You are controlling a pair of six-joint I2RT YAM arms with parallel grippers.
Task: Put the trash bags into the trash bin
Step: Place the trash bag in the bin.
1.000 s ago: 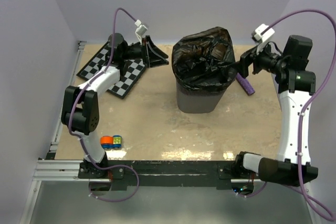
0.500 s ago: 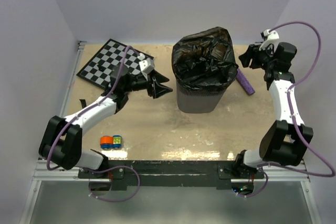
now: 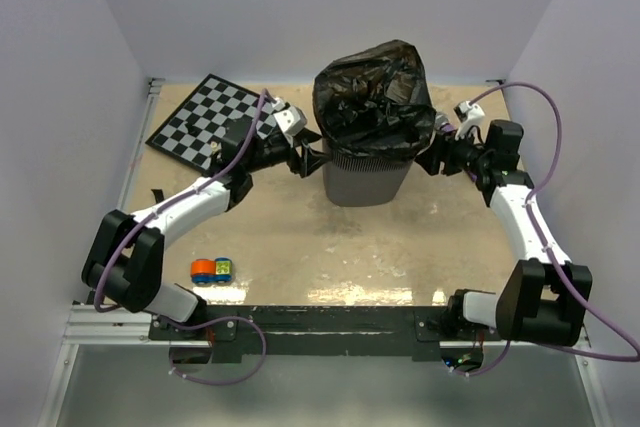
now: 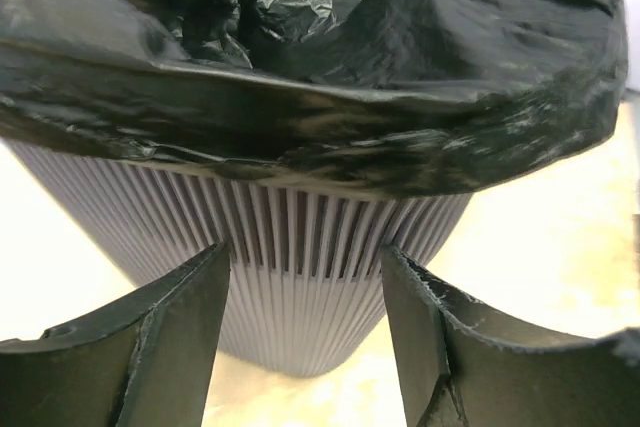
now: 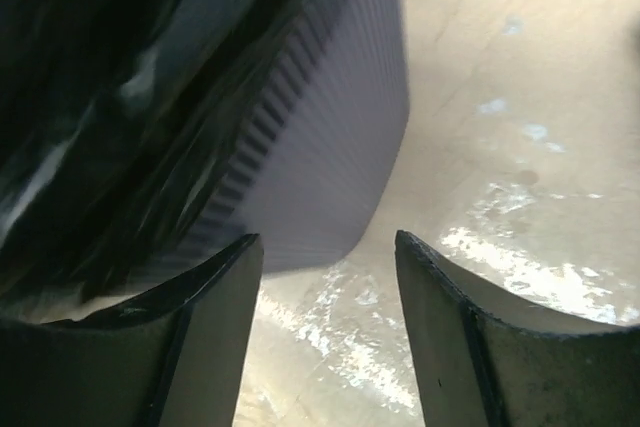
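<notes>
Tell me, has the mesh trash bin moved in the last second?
Yes. The trash bin slid left, closer to the checkerboard, judged against the unmoved orange toy.

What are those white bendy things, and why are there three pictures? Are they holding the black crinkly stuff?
Those are two robot arms, and each one ends in a two-finger pincher called a gripper. The wide picture comes from a camera up above. The other two come from little cameras on the arms' wrists, so you see the fingers up close. On the table stands a grey trash bin with a shiny black trash bag draped over its top. There is also a checkerboard and a small orange and blue toy. The left gripper and right gripper are close to either side of the bin. Both are open and hold nothing.
</notes>
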